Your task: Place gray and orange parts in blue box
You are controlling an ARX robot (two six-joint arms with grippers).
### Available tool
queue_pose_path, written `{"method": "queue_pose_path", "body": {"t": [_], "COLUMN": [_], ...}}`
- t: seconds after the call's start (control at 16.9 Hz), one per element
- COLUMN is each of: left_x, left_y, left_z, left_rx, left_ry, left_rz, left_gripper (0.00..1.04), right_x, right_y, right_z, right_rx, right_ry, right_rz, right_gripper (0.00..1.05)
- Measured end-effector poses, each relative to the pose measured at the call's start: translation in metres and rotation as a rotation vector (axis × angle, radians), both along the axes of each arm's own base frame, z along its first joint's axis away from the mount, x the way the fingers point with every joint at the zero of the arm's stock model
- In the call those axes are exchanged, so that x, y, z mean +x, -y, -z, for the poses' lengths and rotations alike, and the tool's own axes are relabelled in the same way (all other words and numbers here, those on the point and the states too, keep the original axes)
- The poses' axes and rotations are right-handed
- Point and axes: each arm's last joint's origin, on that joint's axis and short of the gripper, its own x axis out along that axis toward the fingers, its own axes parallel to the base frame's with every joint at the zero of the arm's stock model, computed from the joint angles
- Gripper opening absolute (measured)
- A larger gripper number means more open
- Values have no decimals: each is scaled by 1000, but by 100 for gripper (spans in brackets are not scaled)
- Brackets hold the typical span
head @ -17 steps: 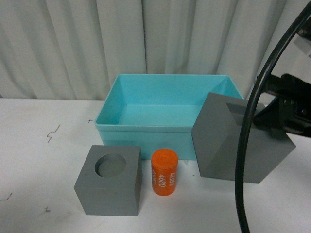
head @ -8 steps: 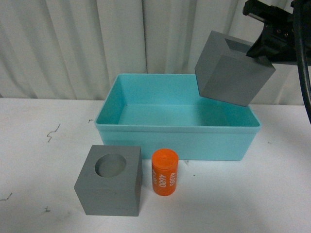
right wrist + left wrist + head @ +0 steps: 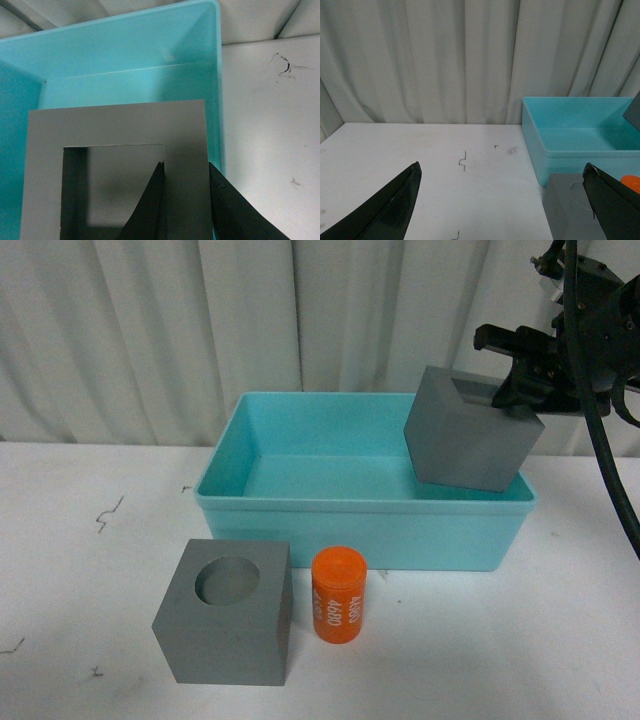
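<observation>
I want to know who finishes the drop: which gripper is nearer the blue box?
Right. The right gripper hangs over the right end of the blue box, shut on the square-recess gray cube. The left gripper, open, is over the white table, the box ahead of it.

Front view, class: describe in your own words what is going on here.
The right gripper is clamped on a wall of the gray cube with the square recess, holding it tilted over the right end of the blue box. The gray cube with the round recess and the orange cylinder stand on the white table in front of the box. The left gripper is open and empty.
</observation>
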Motion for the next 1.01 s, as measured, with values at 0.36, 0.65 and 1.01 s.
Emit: {"method": "queue_pose_path", "body": {"t": [0.36,0.65,1.01], "left_x": [0,0,0], "left_y": [0,0,0], "left_z": [0,0,0], "left_rx": [0,0,0], "left_ry": [0,0,0], "left_rz": [0,0,0], "left_gripper": [98,98,98], "right_x": [7,7,-10], "right_y": [0,0,13], "right_z": [26,27,-45], "right_rx": [-55,-65,19], "right_ry": [-38,-49,176], "right_rz": [1,7,35], "right_gripper": [18,28,98]}}
